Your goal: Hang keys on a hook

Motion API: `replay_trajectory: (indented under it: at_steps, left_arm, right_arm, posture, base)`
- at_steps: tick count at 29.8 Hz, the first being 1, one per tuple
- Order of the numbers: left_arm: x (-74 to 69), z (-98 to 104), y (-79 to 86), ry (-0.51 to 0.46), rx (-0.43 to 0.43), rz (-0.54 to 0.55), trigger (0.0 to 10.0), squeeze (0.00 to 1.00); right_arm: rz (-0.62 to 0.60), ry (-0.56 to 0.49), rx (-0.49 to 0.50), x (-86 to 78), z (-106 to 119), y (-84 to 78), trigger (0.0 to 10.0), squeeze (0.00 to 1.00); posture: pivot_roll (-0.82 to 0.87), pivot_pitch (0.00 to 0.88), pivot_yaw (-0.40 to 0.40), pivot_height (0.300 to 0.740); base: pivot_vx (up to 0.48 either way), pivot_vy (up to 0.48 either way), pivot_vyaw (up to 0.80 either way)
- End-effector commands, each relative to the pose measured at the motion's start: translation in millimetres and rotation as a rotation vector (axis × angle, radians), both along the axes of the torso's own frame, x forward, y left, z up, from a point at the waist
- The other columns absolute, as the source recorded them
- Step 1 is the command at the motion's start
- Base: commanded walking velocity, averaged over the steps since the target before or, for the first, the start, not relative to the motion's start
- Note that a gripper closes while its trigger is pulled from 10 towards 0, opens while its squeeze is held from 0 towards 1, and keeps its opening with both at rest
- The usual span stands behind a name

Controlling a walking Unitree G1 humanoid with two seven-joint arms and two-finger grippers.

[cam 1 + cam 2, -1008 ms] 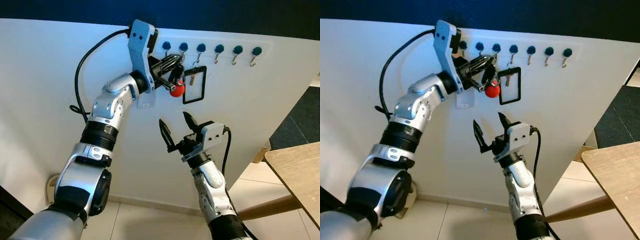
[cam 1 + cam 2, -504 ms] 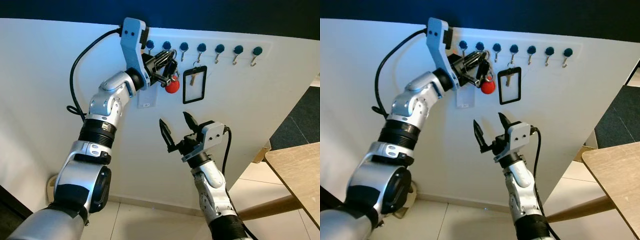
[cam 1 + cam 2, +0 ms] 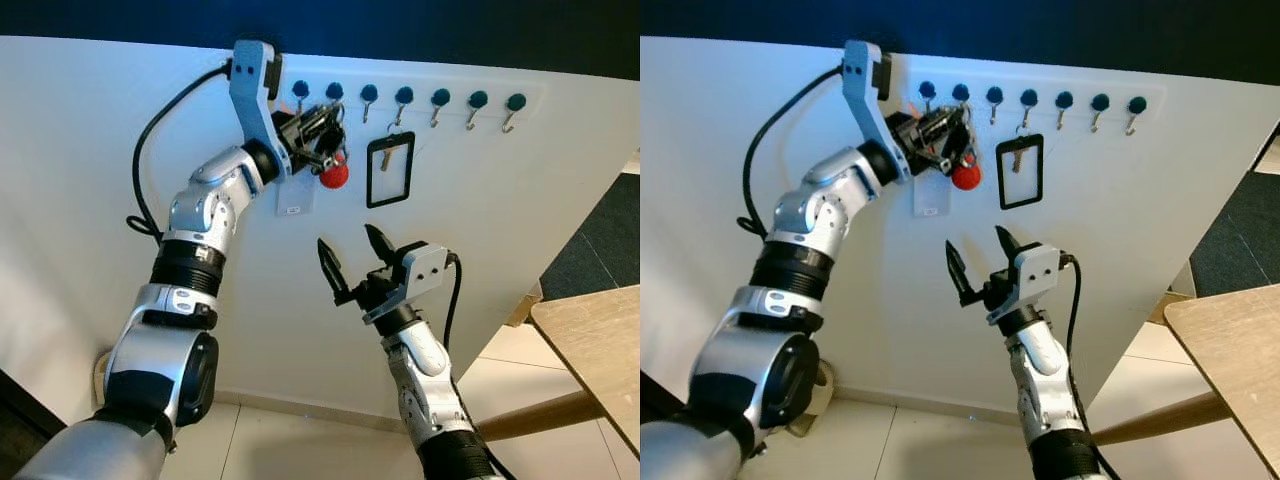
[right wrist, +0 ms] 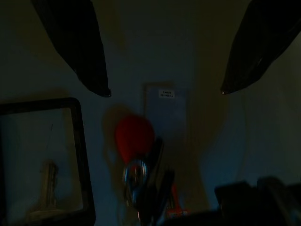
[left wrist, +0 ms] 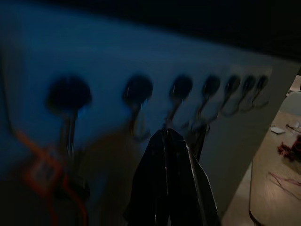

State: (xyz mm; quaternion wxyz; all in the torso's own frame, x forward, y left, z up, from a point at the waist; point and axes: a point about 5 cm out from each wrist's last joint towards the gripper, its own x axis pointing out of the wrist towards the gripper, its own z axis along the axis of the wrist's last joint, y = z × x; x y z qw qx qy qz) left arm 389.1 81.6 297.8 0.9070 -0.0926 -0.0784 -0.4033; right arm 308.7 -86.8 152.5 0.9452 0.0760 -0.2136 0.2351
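- The keys (image 3: 322, 140), with a round red ball (image 3: 334, 175) hanging under them, are up at the white wall, right by the second hook (image 3: 334, 94) in a row of dark round hooks.
- The left gripper (image 3: 318, 130) is pinching the keys, fingers pressed together on them.
- A black frame (image 3: 389, 171) hangs from the fourth hook (image 3: 403, 98), just beside the ball.
- A small white label (image 3: 294, 197) sits on the wall under the left gripper.
- The right gripper (image 3: 351, 262) floats lower down, well apart from the keys, with its fingers spread wide.
- A wooden table (image 3: 598, 340) stands on the right.
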Motion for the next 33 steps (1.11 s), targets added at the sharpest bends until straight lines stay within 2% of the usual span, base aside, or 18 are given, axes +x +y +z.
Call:
replay_trajectory:
  at_steps: [1,12,14,21,26,33]
  left_arm:
    - [-3.2,1,-0.3,-0.009,0.026,-0.020,10.0,0.00]
    - [-3.5,-2,-4.1,0.014,0.031,-0.028,10.0,0.00]
    - [-3.5,1,-3.2,0.008,0.010,-0.023,10.0,0.00]
    - [-12.1,20,-4.4,-0.086,-0.069,-0.099,10.0,0.00]
    - [-13.0,27,-3.7,-0.112,-0.104,-0.098,10.0,0.00]
    - [-4.0,20,0.3,-0.064,-0.051,-0.015,10.0,0.00]
  right_arm:
    - [0.003,0.014,-0.003,-1.6,-3,-0.8,10.0,0.00]
    - [0.002,0.016,-0.002,-1.9,-3,-0.9,10.0,0.00]
    - [0.002,0.015,0.000,-2.0,-2,-0.8,10.0,0.00]
    - [0.001,0.012,0.005,-1.6,-1,-0.7,10.0,0.00]
    - [0.001,0.012,0.008,-1.3,-1,-0.6,10.0,0.00]
    - [0.002,0.012,0.008,-1.2,-1,-0.4,10.0,0.00]
  posture:
    - [0.03,0.063,-0.007,0.740]
    - [0.03,0.062,-0.005,0.740]
    - [0.03,0.063,-0.004,0.740]
    - [0.03,0.064,-0.006,0.740]
    - [0.03,0.063,-0.004,0.740]
    - [0.03,0.060,-0.002,0.740]
  base:
    - [0.000,0.000,0.00]
    - [0.000,0.000,0.00]
    - [0.000,0.000,0.00]
    - [0.000,0.000,0.00]
    - [0.000,0.000,0.00]
    - [0.000,0.000,0.00]
